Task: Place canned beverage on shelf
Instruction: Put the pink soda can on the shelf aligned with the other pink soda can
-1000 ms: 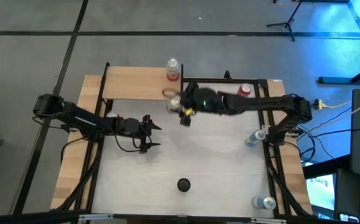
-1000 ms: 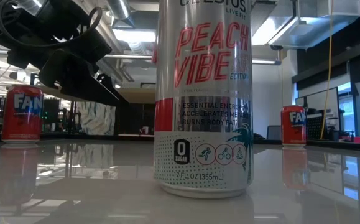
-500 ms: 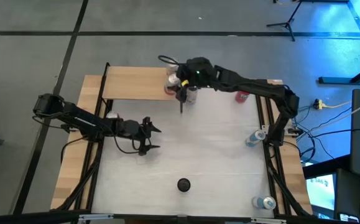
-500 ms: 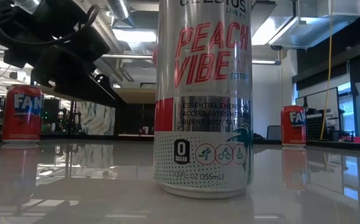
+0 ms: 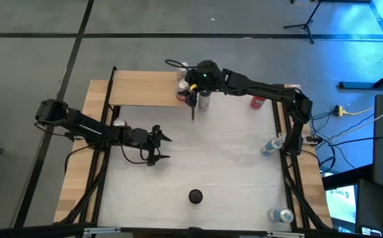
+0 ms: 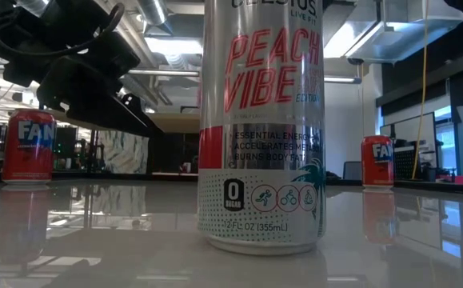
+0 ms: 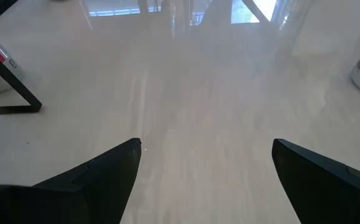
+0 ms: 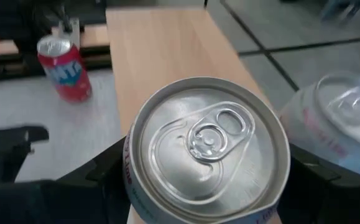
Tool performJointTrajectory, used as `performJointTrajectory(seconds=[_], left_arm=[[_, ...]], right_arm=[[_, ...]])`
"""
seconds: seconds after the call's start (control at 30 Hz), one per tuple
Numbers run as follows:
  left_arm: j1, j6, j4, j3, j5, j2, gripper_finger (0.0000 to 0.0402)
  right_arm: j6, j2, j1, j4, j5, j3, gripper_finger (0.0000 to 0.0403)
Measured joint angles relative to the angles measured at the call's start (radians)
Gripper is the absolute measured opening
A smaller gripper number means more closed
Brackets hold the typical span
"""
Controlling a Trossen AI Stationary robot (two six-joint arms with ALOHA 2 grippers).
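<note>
The shelf (image 5: 145,89) is a tan board on a black frame at the table's far left; it also shows in the right wrist view (image 8: 167,43). My right gripper (image 5: 200,96) (image 8: 207,155) is at the shelf's right end, shut on a white can with a silver top (image 8: 207,143) (image 5: 204,101). In the right wrist view the can shows over the board's near edge. Another can (image 8: 338,124) (image 5: 182,78) stands on the shelf on its far side. My left gripper (image 5: 157,142) (image 7: 204,162) is open and empty over the table's left half. My right gripper pinches the can between its two fingers, one on each side of the can's wall (image 8: 132,180) below the rim. The fingers come from above, slanting toward the table's left. The can is upright, top up. Its own top hides its base, so whether it rests on anything cannot be told.
A red Fanta can (image 5: 118,123) (image 8: 64,59) stands near my left arm. Another red can (image 5: 257,100) stands far right, and a red-and-white can (image 5: 181,94) is by the shelf's leg. Two cans (image 5: 268,147) (image 5: 282,215) stand at the right edge. A tall Peach Vibe can (image 6: 261,120) is near the front.
My right gripper has carried the white can from over the table, just near of the shelf, toward the far edge to the shelf's right end. Most of that move came first, and it has nearly stopped since. The can stays upright in the hold.
</note>
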Motion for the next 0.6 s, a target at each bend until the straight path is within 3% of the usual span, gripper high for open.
performJointTrajectory(seconds=[0.27,0.6], left_arm=[[0.0,0.001,0.002,0.0,0.0,0.0,0.0353],[0.0,0.001,0.001,0.0,0.0,0.0,0.0353]], right_arm=[[-0.024,0.02,0.0,-0.003,-0.008,0.0,0.0281],[-0.066,0.02,0.0,-0.014,0.03,-0.001,0.0335]])
